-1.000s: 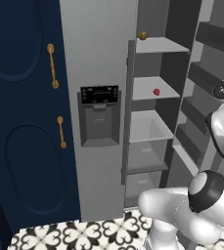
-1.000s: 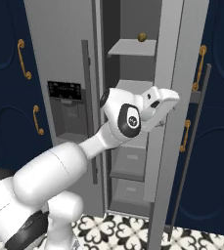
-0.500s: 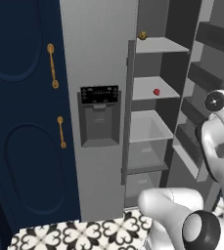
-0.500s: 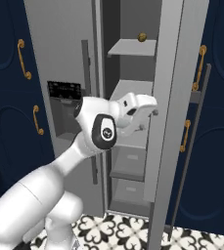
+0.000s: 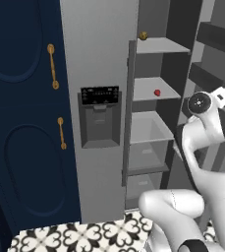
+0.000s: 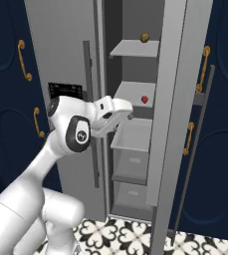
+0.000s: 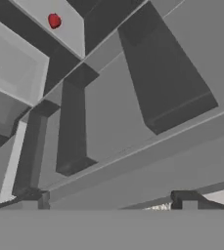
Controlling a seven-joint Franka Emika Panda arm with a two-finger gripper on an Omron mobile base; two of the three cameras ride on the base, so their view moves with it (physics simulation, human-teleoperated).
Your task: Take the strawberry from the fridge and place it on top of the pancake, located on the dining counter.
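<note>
a tall grey fridge is shown with its right-hand door swung open, flanked on the left by navy cabinets with brass handles. a black dispenser panel is set in the closed left door. inside the open compartment, pale shelves are stacked one above another; on the top shelf a small brownish round item is seen, and on the shelf below it the strawberry is found, a tiny dark-red berry resting near the shelf's right side.

in the right base view the white arm is bent in front of the opening, and the gripper is held just outside the fridge, to the left of the strawberry and slightly below its shelf. its fingers are spread wide and nothing is held between them. in the hand view the strawberry is seen far off at the upper left (the view is rolled), well apart from the fingertips. the berry is judged to lie ahead, rightward and a little up from the gripper, so a reach inward over the shelf edge is called for.
</note>
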